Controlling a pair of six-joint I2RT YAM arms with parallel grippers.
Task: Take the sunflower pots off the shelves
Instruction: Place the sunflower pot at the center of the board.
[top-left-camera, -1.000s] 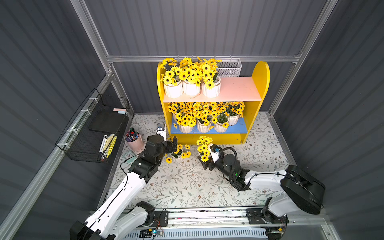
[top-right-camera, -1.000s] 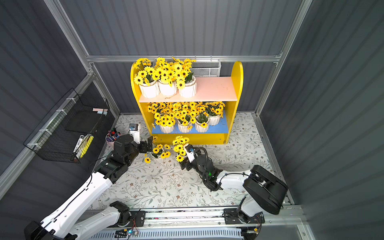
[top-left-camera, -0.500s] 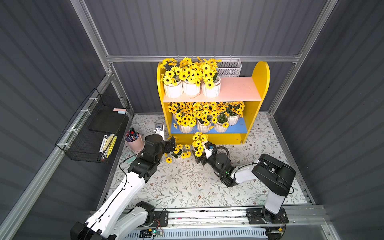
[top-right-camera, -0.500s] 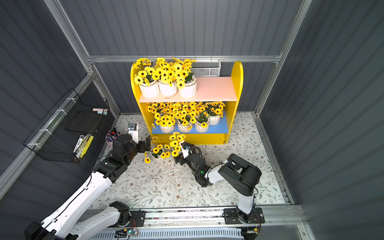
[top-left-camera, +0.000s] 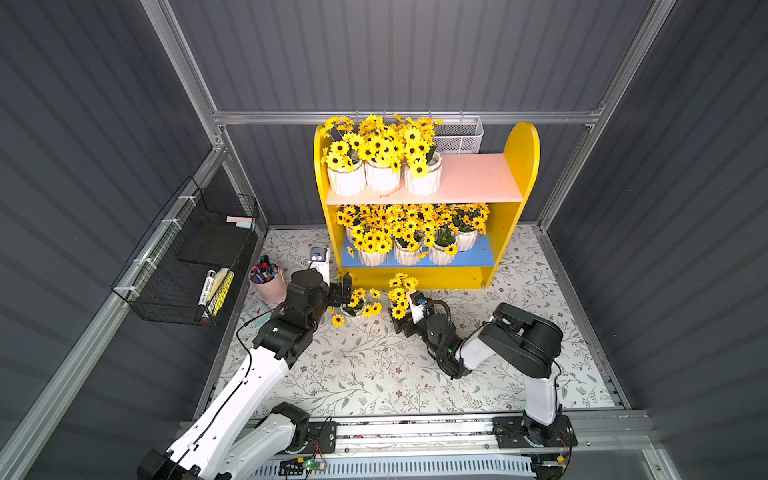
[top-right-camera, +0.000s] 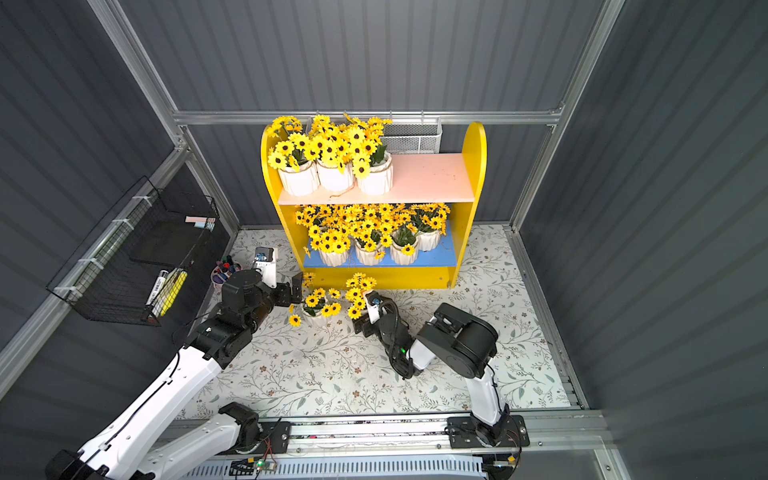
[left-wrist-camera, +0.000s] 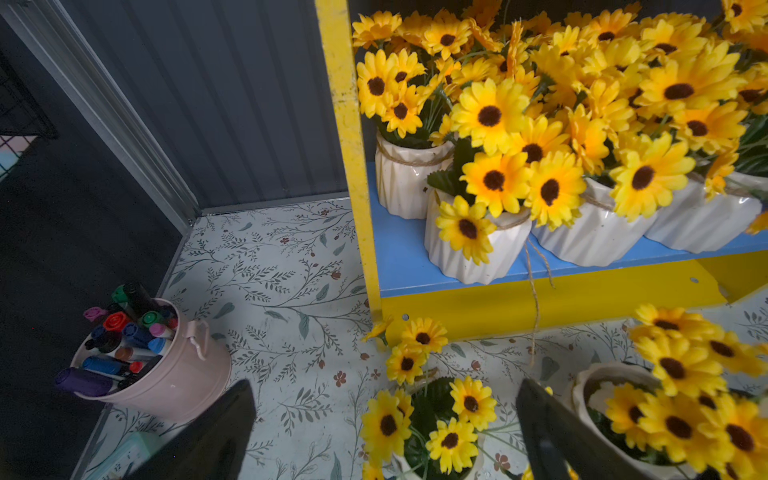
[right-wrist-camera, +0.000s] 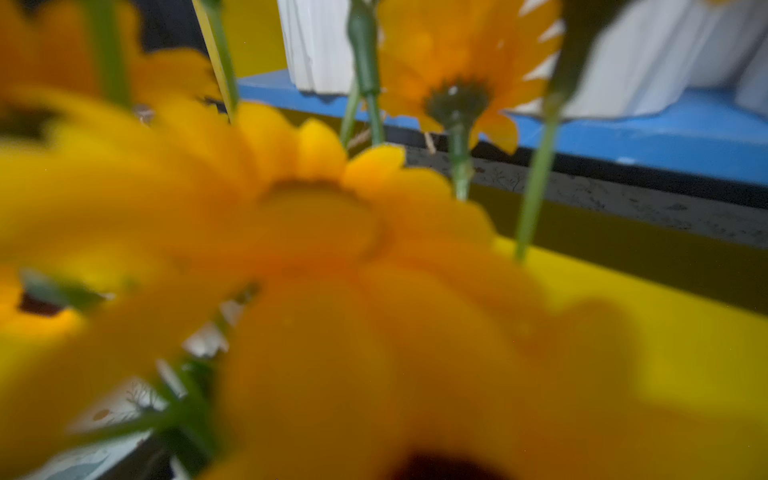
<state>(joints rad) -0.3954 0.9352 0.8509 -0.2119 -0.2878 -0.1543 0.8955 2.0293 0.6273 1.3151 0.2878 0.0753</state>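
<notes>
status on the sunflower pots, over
Left end effector open at a white ribbed sunflower pot on the floor. Right end effector at second pot, grip unclear. Other pots on the yellow two-tier shelves. Nothing in the way.

Dark ribbed walls (metal-framed at the corners) enclose a leaf-patterned floor.

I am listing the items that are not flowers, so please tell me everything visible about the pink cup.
The cup is a small pale pink pail, metal by its look, with a small handle at the side. It stands upright on the floral mat, near the wall corner, apart from the yellow shelves. It is full of markers with red, green, blue and purple caps. In the left wrist view nothing but the mat touches it.
</notes>
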